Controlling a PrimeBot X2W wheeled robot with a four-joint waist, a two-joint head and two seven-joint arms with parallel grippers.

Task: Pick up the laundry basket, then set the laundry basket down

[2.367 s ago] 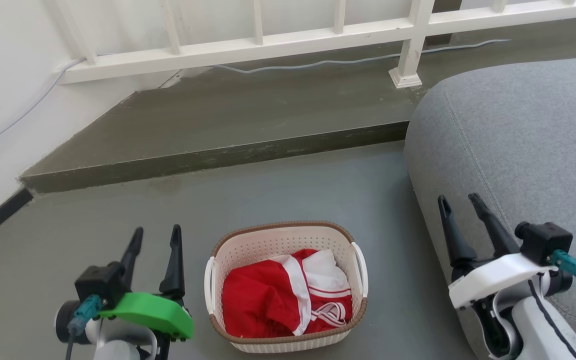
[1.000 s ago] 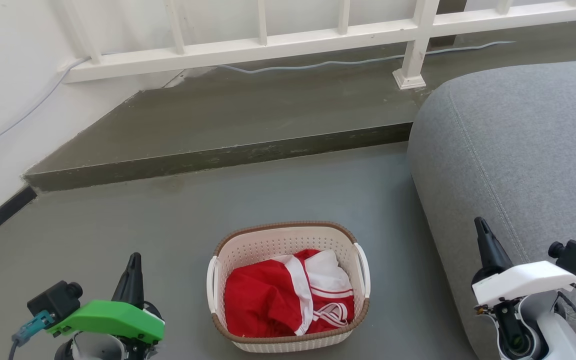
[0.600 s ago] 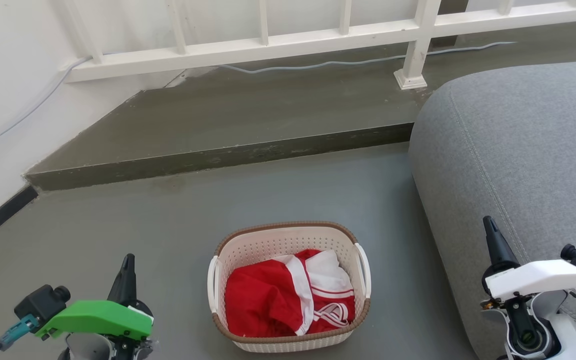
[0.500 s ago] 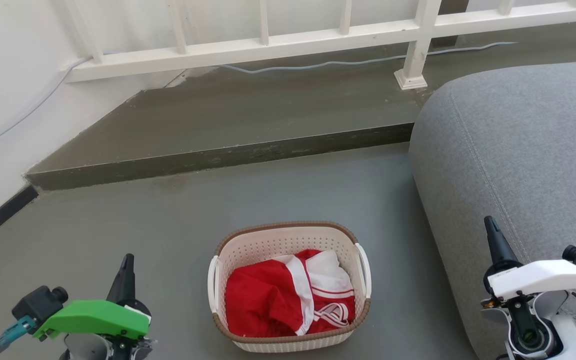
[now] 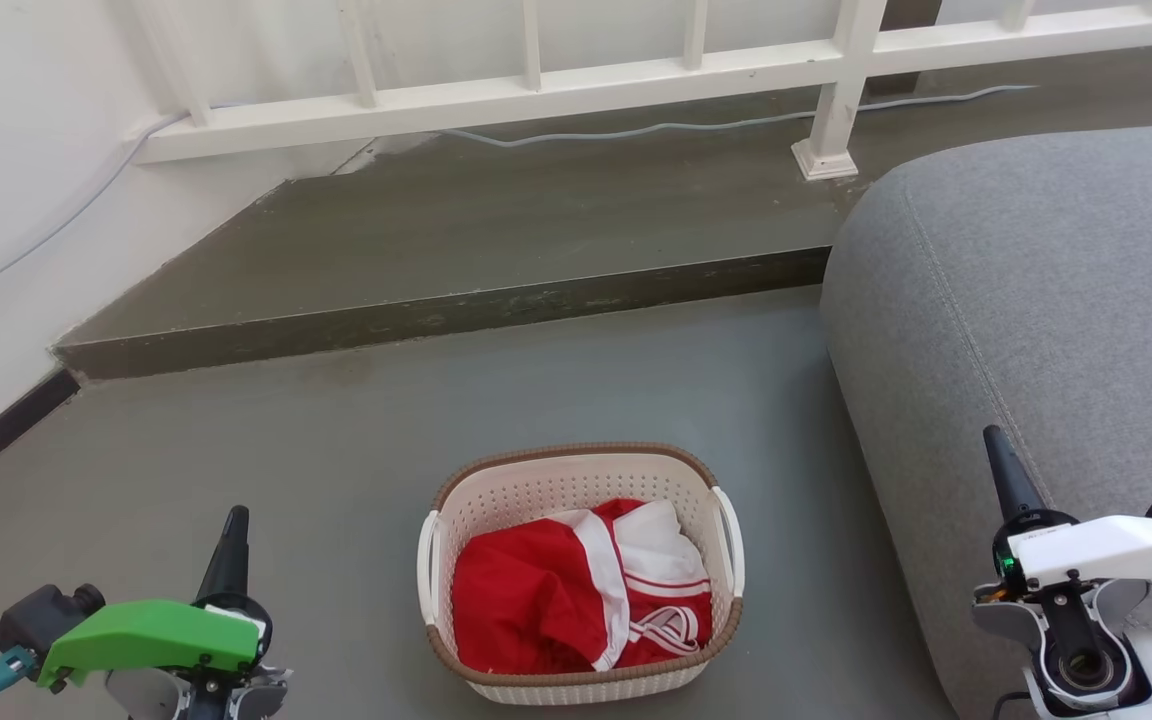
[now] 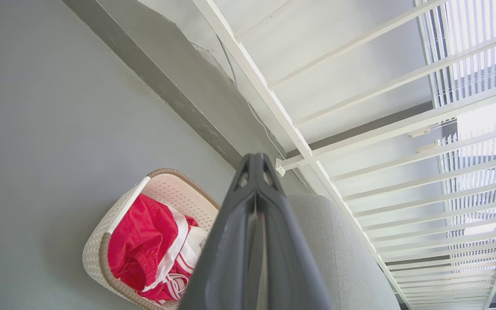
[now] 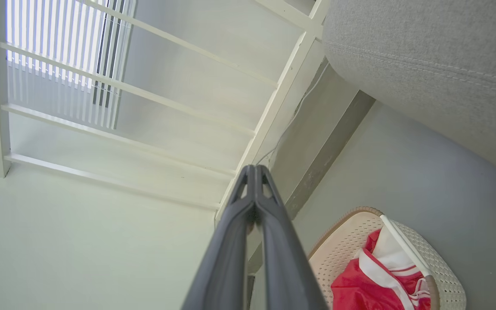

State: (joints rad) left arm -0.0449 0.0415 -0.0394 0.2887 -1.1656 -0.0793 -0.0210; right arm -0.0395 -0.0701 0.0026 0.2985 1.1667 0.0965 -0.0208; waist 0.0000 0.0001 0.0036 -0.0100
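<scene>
The laundry basket [image 5: 536, 485] stands on the grey floor at lower centre, cream perforated plastic with a brown rim and white side handles, and red-and-white clothes [image 5: 576, 590] lie in it. My left gripper [image 5: 233, 530] is shut and empty, well to the left of the basket and apart from it. My right gripper [image 5: 1002, 462] is also shut and empty, off to the right in front of the sofa. The basket [image 6: 101, 249] shows low in the left wrist view behind the closed fingers [image 6: 254, 189], and the basket [image 7: 441, 275] sits at the lower right of the right wrist view.
A grey sofa [image 5: 1036, 280] fills the right side, close to the basket. A raised dark step [image 5: 436, 310] crosses behind it, with a white railing [image 5: 636, 80] and a thin cable [image 5: 656, 128] beyond. A white wall [image 5: 6, 200] stands at left.
Both grippers were open 2.4 s ago and are now shut. Both have drawn outward and down, away from the basket. The basket has stayed in place.
</scene>
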